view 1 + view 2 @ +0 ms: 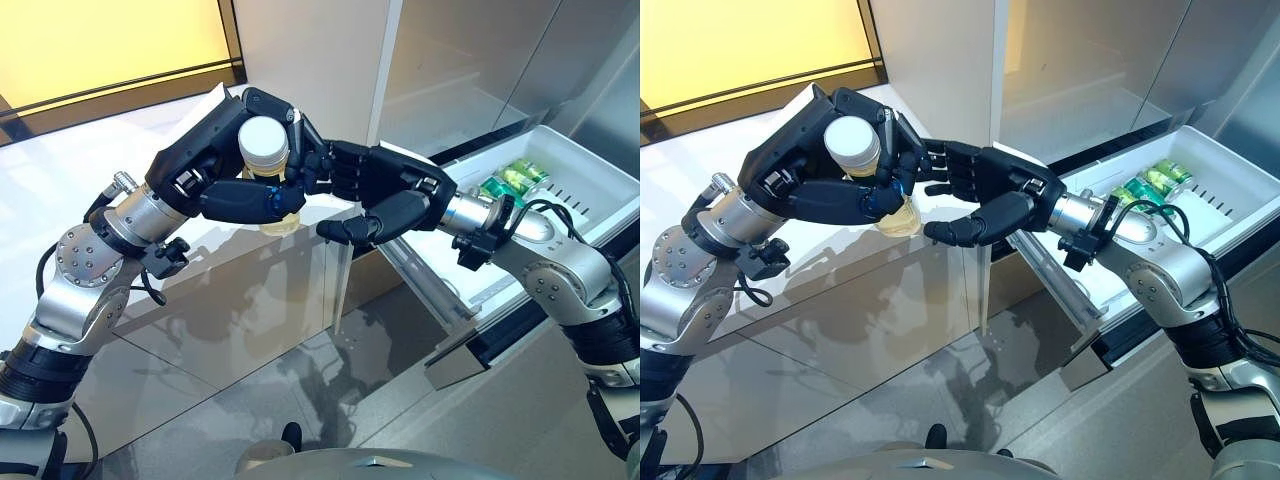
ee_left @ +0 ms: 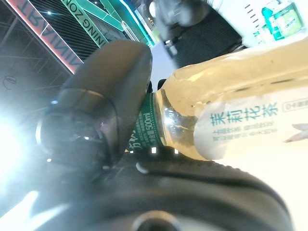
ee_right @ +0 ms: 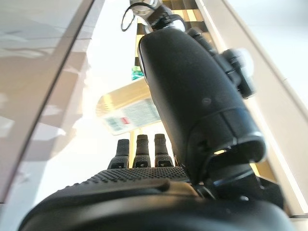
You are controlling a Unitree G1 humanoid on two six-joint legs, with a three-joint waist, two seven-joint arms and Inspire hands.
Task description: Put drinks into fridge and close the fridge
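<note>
In drawer (image 1: 590, 190): green cans (image 1: 515, 180).

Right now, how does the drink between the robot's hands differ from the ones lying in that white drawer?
The bottle is pale yellow with a white cap, gripped in the left hand in mid-air; the green cans lie in the white drawer. The open right hand reaches toward the bottle. Both are drinks.

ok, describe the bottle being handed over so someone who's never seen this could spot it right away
Start at the open white fridge drawer on the right, where green cans lie. Left of it, the two dark hands meet in mid-air: the left hand is curled round the bottle, the open right hand reaching toward it. Unlike the green cans, it is a clear bottle of pale yellow drink with a white cap.
</note>
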